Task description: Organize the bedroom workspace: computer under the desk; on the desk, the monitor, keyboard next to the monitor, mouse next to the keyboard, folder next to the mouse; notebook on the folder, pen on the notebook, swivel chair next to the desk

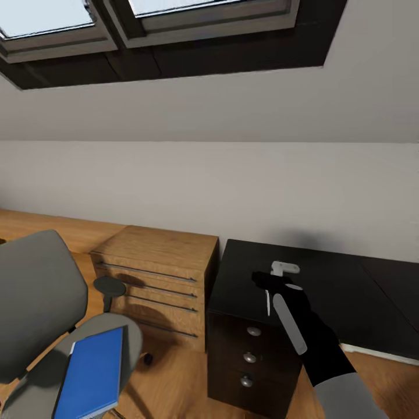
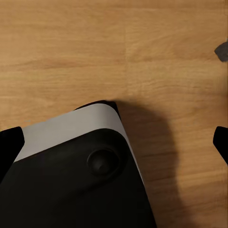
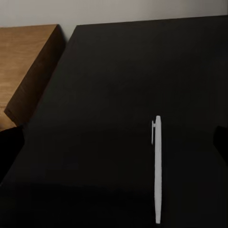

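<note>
A: Right gripper (image 1: 283,278) hovering over the pen (image 3: 157,171), fingers spread wide, nothing gripped. Easy to nudge and roll such a slim stick toward the edge.

B: White, thin, lying flat on the black cabinet top (image 3: 118,71). Left fingers — spread wide, nothing gripped.

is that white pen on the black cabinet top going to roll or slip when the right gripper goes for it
The pen looks slim and round, so a nudge would probably roll it. It lies flat on the smooth black top, leaving little to grip. Likely stiff and light.
</note>
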Controlling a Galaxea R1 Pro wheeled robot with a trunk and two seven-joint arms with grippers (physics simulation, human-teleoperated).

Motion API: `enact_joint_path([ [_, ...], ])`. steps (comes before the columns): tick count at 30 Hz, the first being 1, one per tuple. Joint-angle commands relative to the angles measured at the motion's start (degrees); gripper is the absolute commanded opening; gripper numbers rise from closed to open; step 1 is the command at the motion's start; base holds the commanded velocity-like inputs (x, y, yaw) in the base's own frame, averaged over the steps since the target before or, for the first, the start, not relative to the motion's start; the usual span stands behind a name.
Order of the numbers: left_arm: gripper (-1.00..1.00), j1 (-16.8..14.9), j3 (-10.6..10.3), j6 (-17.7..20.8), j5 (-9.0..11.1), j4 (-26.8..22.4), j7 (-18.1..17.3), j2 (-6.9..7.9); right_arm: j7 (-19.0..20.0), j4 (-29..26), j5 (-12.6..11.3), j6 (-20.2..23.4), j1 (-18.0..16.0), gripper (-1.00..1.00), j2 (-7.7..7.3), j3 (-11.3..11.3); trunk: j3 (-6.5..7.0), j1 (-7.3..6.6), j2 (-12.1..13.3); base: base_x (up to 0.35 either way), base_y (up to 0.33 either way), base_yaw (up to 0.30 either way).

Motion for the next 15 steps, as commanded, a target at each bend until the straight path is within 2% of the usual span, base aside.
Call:
enact_joint_path([
  [1, 1.00, 0.0, -0.1, -0.2, 0.5, -0.1, 0.3, 0.03, -0.6, -0.2, -0.6, 0.2, 0.0, 1.00, 0.02, 0.2, -0.05, -0.01, 0.0, -0.117, 0.261, -0.011],
  [3, 1.00, 0.0, -0.1, -0.2, 0.4, -0.1, 0.3, 0.03, -0.7, -0.4, -0.5, 0.2, 0.1, 1.00, 0.16, 3.4, -0.05, -0.01, 0.0, -0.031, 0.303, -0.003],
  [6, 1.00, 0.0, -0.1, -0.2, 0.4, -0.1, 0.3, 0.03, -0.7, -0.3, -0.6, 0.3, 0.2, 1.00, 0.14, 5.0, -0.05, -0.01, 0.0, -0.016, 0.310, 0.034],
  [7, 1.00, 0.0, -0.1, -0.2, 0.4, -0.1, 0.3, 0.03, -0.7, -0.1, -0.7, 0.3, 0.2, 1.00, 0.11, 6.3, -0.05, -0.01, 0.0, 0.006, 0.205, 0.206],
  [15, 1.00, 0.0, -0.2, -0.2, 0.5, -0.5, 0.1, 0.03, -0.5, 0.2, -0.7, 1.1, 0.1, 1.00, 0.30, 7.9, -0.05, -0.01, 0.0, 0.002, 0.070, 0.229],
])
